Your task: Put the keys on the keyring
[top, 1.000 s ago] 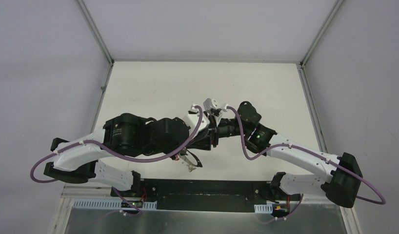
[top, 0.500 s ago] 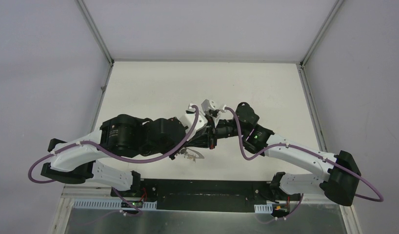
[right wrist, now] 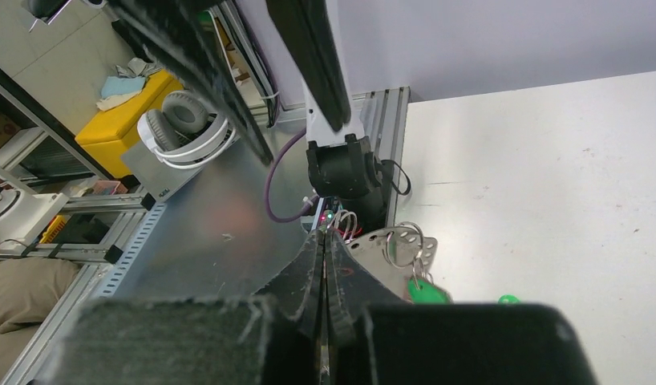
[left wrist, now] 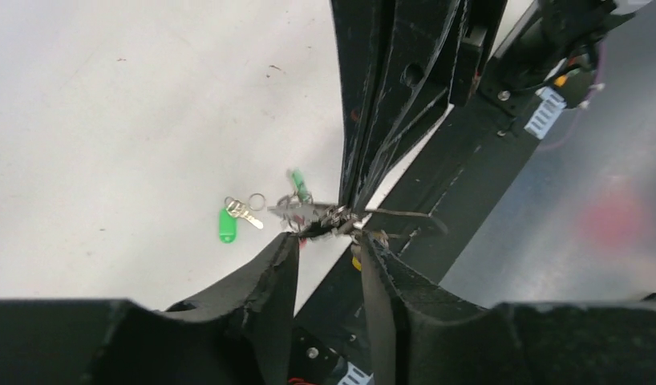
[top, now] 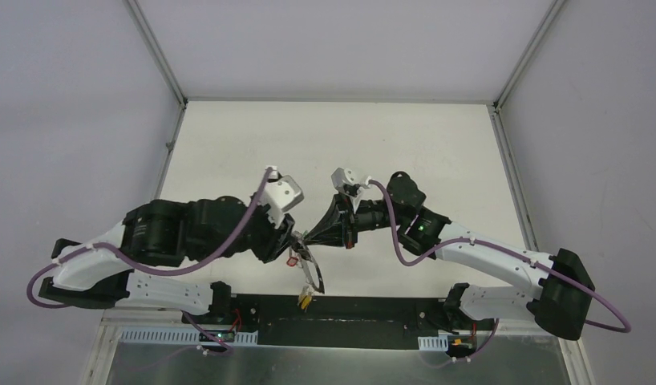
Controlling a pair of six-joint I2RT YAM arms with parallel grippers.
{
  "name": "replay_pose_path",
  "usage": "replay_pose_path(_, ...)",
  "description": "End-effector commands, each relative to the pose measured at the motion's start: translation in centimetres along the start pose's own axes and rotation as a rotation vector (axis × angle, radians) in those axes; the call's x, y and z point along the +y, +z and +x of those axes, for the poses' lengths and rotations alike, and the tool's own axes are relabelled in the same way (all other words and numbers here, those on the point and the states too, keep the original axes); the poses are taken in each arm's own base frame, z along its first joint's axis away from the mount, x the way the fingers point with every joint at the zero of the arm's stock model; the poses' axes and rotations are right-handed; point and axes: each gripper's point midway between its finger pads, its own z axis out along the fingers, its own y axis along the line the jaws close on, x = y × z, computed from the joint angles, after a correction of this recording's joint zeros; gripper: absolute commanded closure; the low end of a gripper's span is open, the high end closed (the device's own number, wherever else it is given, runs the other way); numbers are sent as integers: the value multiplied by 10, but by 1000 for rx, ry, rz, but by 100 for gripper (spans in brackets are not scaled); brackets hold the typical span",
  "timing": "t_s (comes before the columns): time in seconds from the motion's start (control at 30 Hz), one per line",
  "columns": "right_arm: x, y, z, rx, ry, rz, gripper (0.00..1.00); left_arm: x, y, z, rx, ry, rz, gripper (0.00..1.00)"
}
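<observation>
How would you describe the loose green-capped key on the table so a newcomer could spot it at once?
On the white table in the left wrist view, look just left of the left gripper and the keyring bunched at its tips. The green-capped key lies flat there; unlike the green key at the keyring, it rests apart on bare tabletop.

The key (left wrist: pixel 227 227) has a green cap, the keyring (left wrist: pixel 401 213) is grey, the table (top: pixel 228 136) white, the cable (top: pixel 391 228) purple.
</observation>
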Motion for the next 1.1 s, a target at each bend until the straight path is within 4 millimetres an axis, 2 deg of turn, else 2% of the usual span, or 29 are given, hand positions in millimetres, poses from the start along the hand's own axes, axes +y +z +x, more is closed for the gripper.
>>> replay_pose_path(0.0, 16, -2, -26, -62, -92, -44, 100, -1, -19, -19, -184, -157, 76, 62)
replay_pose_path(0.13, 15, -3, -27, -59, -103, -37, 100, -2, -25, -10, -252, -187, 140, 58)
replay_pose_path(0.23, 16, -5, -27, -57, -108, -31, 100, -2, -23, -3, -288, -136, 165, 57)
replay_pose_path(0.5, 24, -8, -31, -62, -135, -58, 100, -17, 5, 17, -353, 226, 237, 56)
replay_pose_path(0.6, 27, -9, -32, -63, -140, -66, 100, -18, 13, 19, -380, 305, 234, 57)
replay_pose_path(0.87, 32, -13, -33, -62, -155, -74, 100, -10, 16, 23, -417, 291, 195, 60)
replay_pose_path(1.07, 34, -13, -32, -53, -156, -84, 100, -17, 11, 14, -497, 314, 238, 63)
